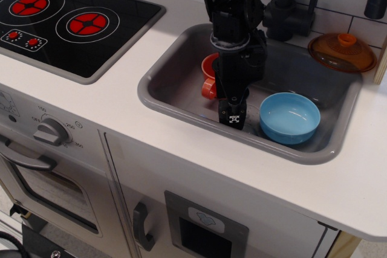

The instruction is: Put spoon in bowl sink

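Observation:
The grey sink [158, 98] is set into the white counter. The light-blue bowl [290, 117] sits empty at the sink's front right. My black gripper [233, 121] points straight down to the sink floor, just left of the bowl and in front of the orange-red cup [209, 86]. Its jaws are seen edge-on and look narrow, so I cannot tell whether they hold anything. The blue spoon does not show; the spot under the fingertips is hidden by the gripper.
A black faucet [289, 10] stands behind the sink. An orange lid [341, 51] lies on the counter at the back right. A black stovetop [66, 19] with red burners is at the left. Oven knob [51, 131] and doors are below the counter edge.

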You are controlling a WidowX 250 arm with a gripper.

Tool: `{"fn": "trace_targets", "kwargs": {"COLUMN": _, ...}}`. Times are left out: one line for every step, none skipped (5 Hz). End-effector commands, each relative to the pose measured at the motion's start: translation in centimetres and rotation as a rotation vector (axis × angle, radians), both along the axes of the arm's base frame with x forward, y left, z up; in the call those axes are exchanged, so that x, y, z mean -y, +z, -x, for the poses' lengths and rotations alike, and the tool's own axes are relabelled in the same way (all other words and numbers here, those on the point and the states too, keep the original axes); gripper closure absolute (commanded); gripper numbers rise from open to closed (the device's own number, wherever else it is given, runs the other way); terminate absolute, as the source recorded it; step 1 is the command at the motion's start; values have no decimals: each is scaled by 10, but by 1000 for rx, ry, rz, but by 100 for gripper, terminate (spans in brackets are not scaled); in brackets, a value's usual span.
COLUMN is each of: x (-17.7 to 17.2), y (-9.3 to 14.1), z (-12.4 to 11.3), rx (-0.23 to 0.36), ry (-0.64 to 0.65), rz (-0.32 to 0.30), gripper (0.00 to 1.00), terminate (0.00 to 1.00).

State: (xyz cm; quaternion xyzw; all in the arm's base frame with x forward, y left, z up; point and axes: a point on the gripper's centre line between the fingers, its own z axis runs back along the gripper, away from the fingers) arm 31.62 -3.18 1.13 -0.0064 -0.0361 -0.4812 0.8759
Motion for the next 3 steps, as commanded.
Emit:
{"fn": "trace_targets", "kwargs": {"x": 13, "y": 3, "z": -14, "rx": -27, "ry": -37, "rz": 21, "gripper": 0, "terminate": 0}}
{"fn": "trace_targets", "kwargs": {"x": 18, "y": -6, "z": -12, "rx": -41, "ry": -45, "rz": 12, "gripper": 0, "terminate": 0}}
{"fn": "trace_targets", "kwargs": {"x": 20, "y": -14, "z": -10, "rx": -26, "ry": -51, "rz": -15, "gripper": 0, "terminate": 0}}
